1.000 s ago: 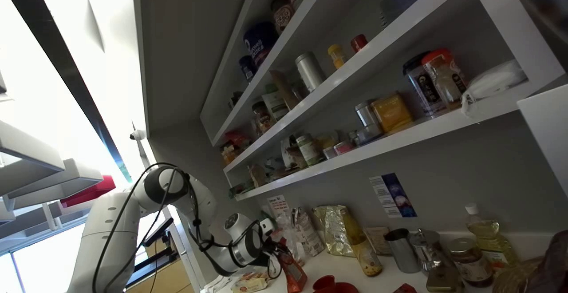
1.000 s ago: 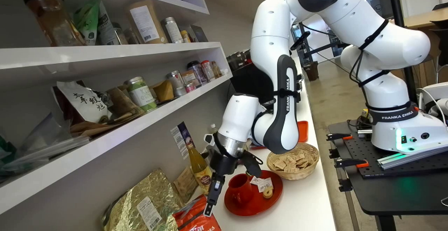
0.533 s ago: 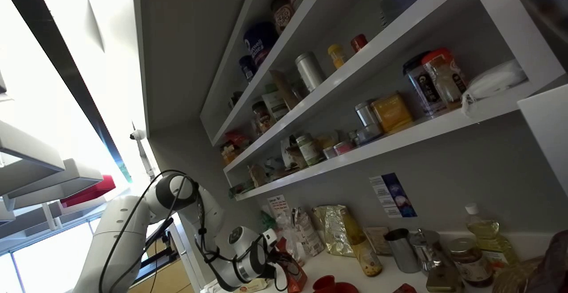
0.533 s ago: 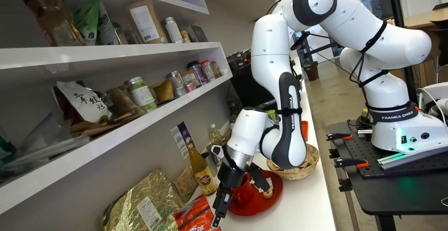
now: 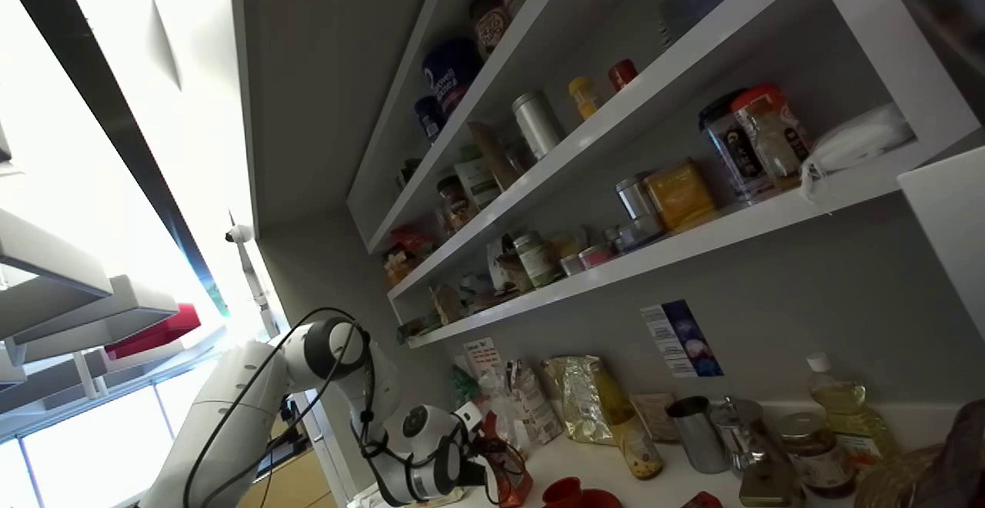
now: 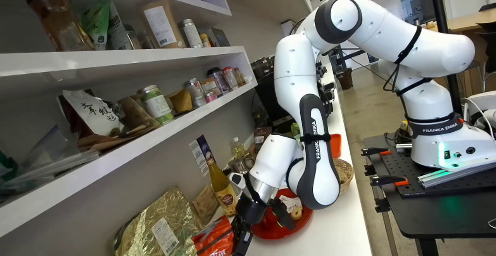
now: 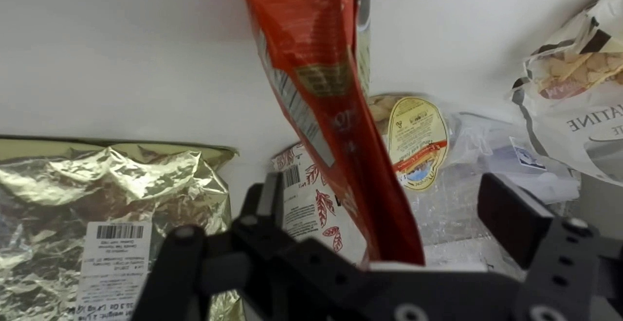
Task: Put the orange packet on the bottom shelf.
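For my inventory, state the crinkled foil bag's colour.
The foil bag is shiny gold, clearest in the wrist view.

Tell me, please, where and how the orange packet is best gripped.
Probably by the thin upper end of the orange packet, coming from above toward its narrow side, one finger on each broad face. It stands upright and tapers toward the top; in the wrist view that end shows between the fingers of the open gripper, with a gap on either side.
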Controlling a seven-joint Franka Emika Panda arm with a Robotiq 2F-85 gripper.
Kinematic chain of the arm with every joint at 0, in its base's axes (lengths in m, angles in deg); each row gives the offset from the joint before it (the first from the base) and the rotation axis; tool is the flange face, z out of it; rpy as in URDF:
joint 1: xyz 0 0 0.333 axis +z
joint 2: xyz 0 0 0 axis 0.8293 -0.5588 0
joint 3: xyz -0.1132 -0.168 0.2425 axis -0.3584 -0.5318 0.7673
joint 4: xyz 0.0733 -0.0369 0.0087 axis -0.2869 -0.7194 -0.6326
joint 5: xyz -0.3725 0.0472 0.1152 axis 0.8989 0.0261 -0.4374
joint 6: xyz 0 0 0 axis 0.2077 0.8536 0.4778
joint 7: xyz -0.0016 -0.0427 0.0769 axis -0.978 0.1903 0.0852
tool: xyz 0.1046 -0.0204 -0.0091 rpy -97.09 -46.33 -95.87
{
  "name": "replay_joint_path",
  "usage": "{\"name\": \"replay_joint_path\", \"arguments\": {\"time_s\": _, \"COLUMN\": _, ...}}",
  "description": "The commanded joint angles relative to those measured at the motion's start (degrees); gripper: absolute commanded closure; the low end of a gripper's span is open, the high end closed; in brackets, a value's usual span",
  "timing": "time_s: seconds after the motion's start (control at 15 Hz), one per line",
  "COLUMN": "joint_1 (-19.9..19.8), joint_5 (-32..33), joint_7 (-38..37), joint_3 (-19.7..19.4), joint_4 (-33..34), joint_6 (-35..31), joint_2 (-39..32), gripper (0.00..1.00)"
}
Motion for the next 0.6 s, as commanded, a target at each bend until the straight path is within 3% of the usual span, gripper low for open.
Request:
{"name": "replay_joint_path", "arguments": {"time_s": 0.0, "joint_1": -3.27, "joint_5": 1.03, "joint_7": 4.65, "joint_3": 3.02, "joint_4": 6.04, "joint_6": -2.28, "joint_2": -4.73, "gripper": 0.25}}
{"name": "replay_joint_path", "arguments": {"time_s": 0.07, "joint_1": -3.74, "joint_5": 1.32, "joint_7": 5.45, "joint_3": 3.27, "joint_4": 6.94, "joint_6": -1.99, "joint_2": -5.28, "gripper": 0.26}}
{"name": "replay_joint_path", "arguments": {"time_s": 0.53, "joint_1": -3.92, "joint_5": -1.77, "joint_7": 7.47, "joint_3": 2.41, "joint_4": 7.17, "joint_6": -0.16, "joint_2": -4.1, "gripper": 0.79}}
